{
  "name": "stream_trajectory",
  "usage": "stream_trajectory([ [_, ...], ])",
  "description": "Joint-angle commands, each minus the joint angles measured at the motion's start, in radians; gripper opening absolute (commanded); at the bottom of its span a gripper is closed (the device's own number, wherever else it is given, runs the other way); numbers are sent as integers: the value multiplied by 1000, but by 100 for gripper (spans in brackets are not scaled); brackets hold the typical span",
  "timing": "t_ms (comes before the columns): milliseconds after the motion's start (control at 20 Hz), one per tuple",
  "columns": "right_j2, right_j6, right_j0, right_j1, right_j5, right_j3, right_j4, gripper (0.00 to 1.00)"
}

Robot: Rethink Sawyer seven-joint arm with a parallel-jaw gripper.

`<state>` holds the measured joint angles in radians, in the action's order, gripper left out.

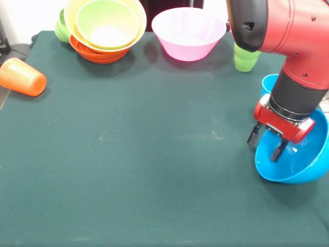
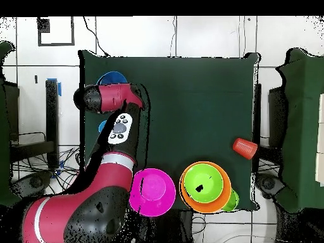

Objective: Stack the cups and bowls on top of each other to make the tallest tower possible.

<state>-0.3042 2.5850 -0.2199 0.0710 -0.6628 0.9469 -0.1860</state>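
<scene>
Bowls are only partly nested — the gripper, fingers fully open astride the blue bowl's rim at near right, holds nothing lifted. Far left, a lime-orange bowl stack stands; pink bowl, orange cup remain.

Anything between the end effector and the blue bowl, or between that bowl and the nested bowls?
Nothing blocks the end effector: its open fingers straddle the blue bowl rim, one inside, one outside. Toward the nested bowls, the cloth is bare along the direct line; the pink bowl sits beside that line near the far edge.
</scene>
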Motion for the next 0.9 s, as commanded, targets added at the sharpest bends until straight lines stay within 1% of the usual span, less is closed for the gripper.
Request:
stream_trajectory([
  [50, 108, -70, 4, 6, -109, 31, 44, 100],
  [200, 83, -50, -12, 5, -205, -17, 38, 100],
  [350, 72, -41, -18, 11, -271, -41, 36, 100],
  [600, 70, -24, -21, 14, -315, -52, 33, 100],
  [900, 71, -14, -15, 10, -332, -68, 34, 100],
])
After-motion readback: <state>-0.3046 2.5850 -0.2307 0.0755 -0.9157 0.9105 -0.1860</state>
